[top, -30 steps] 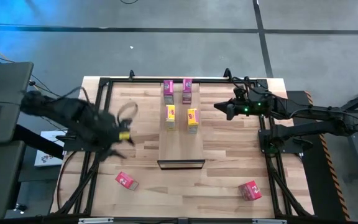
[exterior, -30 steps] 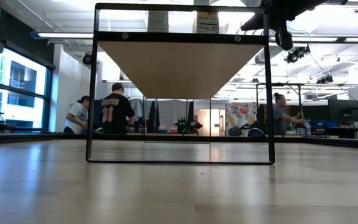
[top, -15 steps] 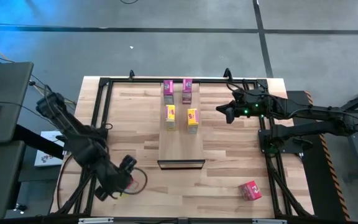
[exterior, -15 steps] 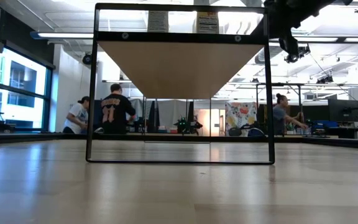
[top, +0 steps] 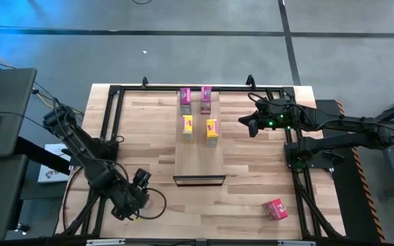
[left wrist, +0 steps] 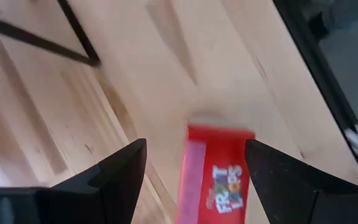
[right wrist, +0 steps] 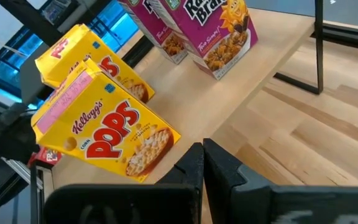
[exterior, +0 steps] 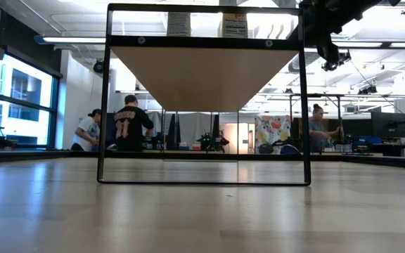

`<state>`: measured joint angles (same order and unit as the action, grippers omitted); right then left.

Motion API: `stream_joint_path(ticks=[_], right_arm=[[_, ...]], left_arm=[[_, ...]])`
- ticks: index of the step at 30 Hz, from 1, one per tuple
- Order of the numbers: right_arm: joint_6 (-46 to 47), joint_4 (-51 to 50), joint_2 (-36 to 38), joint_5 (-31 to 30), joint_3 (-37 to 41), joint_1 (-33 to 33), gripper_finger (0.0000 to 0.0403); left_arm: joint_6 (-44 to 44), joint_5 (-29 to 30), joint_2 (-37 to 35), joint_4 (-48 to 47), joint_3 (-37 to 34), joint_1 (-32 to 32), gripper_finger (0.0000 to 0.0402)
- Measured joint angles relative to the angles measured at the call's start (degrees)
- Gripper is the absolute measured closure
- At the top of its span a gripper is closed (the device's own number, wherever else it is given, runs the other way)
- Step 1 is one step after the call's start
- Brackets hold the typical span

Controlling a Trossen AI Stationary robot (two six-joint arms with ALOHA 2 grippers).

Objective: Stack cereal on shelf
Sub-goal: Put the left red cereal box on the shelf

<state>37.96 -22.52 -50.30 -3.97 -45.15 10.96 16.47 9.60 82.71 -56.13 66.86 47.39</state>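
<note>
The shelf [top: 198,152] is a pale plank with a dark frame at its near end. Two magenta boxes [top: 195,100] and two yellow boxes [top: 199,129] stand on it; they also show in the right wrist view [right wrist: 104,130]. One red-pink box [left wrist: 219,177] lies flat on the table under my left gripper [left wrist: 195,144], which is open, with one finger on each side above it. In the high view my left gripper [top: 141,184] hides this box. The other red-pink box [top: 274,208] lies at the near right. My right gripper [right wrist: 202,163] [top: 248,125] is shut and empty, right of the shelf.
A dark frame runs around the table's edges [top: 108,123]. In the low view the shelf's frame [exterior: 204,95] stands mid-table, with people in the room behind. Bare tabletop lies on both sides of the shelf [top: 252,171].
My left gripper has swung from the table's left middle toward the near edge and has come down over the red-pink box at the near left, which has stayed in place.
</note>
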Motion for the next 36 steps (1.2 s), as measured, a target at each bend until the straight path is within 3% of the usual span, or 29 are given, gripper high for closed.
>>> stream_joint_path(ticks=[4,12,23,36], right_arm=[[0.6,-0.8,0.0,-0.1,0.0,0.0,0.0403],[1.1,-1.3,0.0,-0.8,0.0,0.0,0.0403],[1.2,-1.3,0.0,-2.7,0.0,0.0,0.0403],[1.2,-1.3,0.0,-3.5,0.0,0.0,0.0403]], left_arm=[[0.0,-4.3,0.0,-0.3,-2.2,0.9,0.0137],[-0.1,2.2,0.0,-0.2,-2.5,1.5,0.0137],[0.0,-3.0,0.0,1.2,-6.3,1.5,0.0137],[2.4,-3.2,0.0,7.5,-12.0,1.4,0.0148]])
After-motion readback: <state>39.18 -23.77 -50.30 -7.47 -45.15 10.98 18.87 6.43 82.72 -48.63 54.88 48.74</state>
